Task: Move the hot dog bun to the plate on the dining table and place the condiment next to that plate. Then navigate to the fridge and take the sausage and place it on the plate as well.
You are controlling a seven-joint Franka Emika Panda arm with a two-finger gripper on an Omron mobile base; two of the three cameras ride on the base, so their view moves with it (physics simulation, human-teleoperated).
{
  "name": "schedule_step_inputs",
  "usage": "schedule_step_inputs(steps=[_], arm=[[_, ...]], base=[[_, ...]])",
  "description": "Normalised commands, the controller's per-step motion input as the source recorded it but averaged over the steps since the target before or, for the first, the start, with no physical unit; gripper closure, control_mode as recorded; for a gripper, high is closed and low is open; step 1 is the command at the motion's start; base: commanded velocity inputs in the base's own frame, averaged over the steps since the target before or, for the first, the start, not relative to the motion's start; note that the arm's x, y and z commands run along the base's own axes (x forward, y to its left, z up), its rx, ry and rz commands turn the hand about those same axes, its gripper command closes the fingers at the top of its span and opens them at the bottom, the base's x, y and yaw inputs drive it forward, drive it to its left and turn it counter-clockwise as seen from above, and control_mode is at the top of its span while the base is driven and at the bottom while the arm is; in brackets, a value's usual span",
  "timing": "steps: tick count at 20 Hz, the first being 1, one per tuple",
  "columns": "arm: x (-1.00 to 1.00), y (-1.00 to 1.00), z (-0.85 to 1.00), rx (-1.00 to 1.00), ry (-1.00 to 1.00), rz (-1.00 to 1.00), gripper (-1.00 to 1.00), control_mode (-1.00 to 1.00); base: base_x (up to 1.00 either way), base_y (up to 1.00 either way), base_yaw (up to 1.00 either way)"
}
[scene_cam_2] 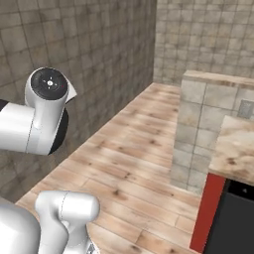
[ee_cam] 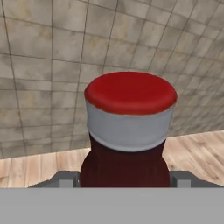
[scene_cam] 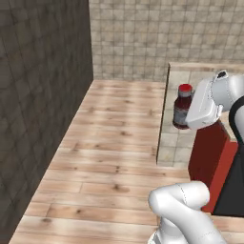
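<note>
Place: above the wooden floor (scene_cam: 109,138), beside a tiled half-wall (scene_cam: 171,114).
Condiment (scene_cam: 182,106): upright, in the air, red-topped cap, dark red body.
Jaws: closed on the condiment's body, one finger (ee_cam: 65,180) each side.
Gripper (ee_cam: 124,179): carrying the bottle.

A light wooden plank floor (scene_cam: 114,143) meets grey-brown tiled walls (scene_cam: 43,95). A low tiled partition (scene_cam_2: 198,129) stands beside a red cabinet (scene_cam: 209,157).
</note>
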Motion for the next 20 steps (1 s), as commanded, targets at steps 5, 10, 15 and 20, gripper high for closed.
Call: schedule_step_inputs(steps=[5,10,15,20], arm=[[0.00,0.00,0.00,0.00,0.00,0.00,1.00,1.00],[0.00,0.00,0.00,0.00,0.00,0.00,1.00,1.00],[0.00,0.00,0.00,0.00,0.00,0.00,1.00,1.00],[0.00,0.00,0.00,0.00,0.00,0.00,1.00,1.00]], base=[[1.00,0.64,-0.18],[1.00,0.40,-0.23],[1.00,0.03,-0.27],[1.00,0.08,-0.31]])
